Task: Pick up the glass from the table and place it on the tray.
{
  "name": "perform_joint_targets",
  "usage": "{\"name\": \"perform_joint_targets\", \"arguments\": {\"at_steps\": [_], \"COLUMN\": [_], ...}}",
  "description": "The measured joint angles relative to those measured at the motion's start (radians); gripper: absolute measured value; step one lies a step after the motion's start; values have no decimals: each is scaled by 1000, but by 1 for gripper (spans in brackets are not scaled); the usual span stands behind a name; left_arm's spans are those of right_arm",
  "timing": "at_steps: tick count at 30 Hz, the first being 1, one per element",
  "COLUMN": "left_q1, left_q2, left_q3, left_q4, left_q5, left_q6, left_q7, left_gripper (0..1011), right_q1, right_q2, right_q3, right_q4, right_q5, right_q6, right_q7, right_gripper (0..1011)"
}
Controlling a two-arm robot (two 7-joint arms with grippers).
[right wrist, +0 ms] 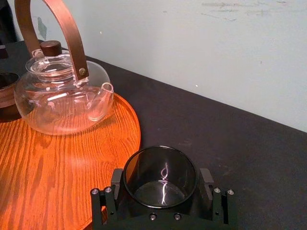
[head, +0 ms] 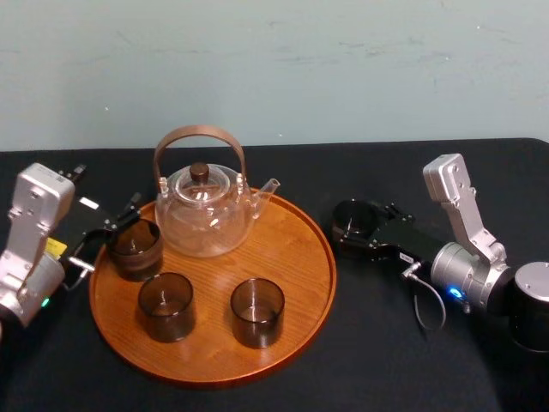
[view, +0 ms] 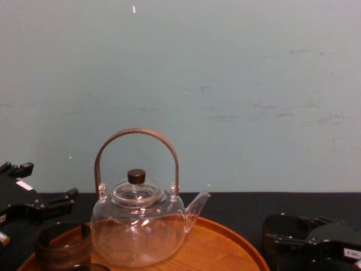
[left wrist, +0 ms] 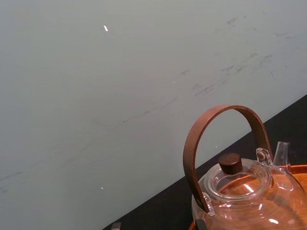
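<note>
Field note: I'm reading this as a lab-style test bench. A black-clothed table [head: 386, 360] is butting against a bare, scuffed pale-green wall [head: 343, 69]; nothing domestic is showing.

Between the matt black pads [right wrist: 116, 179] of my right claw [right wrist: 161, 178], which stand open on both sides of it, the glass [right wrist: 160, 191] is smooth, dark and smoky, glossy enough to catch a bright streak inside. The claw's body looks like dull black plastic dotted with small pale screw heads [right wrist: 152, 216]; behind it the arm housing [head: 455, 197] is satin silver metal. Under the claw, the table [right wrist: 230, 139] is matt black and cloth-like, with no shine. Just beside the claw, the tray [right wrist: 57, 163] is orange-brown wood, grain plain, with a soft sheen. Beyond the claw, across the tray, I see the teapot [right wrist: 62, 103]: clear glossy glass, dull brown handle [right wrist: 67, 28], dark knob [right wrist: 50, 48].
</note>
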Motion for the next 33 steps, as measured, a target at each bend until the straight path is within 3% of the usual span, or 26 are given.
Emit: {"name": "perform_joint_targets", "arguments": {"at_steps": [23, 28, 33], "left_q1": [0, 0, 0], "left_q2": [0, 0, 0], "left_q3": [0, 0, 0], "left_q4": [0, 0, 0], "left_q5": [0, 0, 0], "left_q6": [0, 0, 0], "left_q7": [0, 0, 0], "left_gripper": [1001, 1001, 1001], "right_q1": [3, 2, 2], "right_q2": [-2, -1, -1], "right_q3": [-1, 0, 0], "right_q4": [5, 4, 4], "right_q5": [-4, -3, -3], "right_q6": [-2, -2, -1], "right_q7": [-1, -1, -1], "right_gripper": [1002, 911, 902]}}
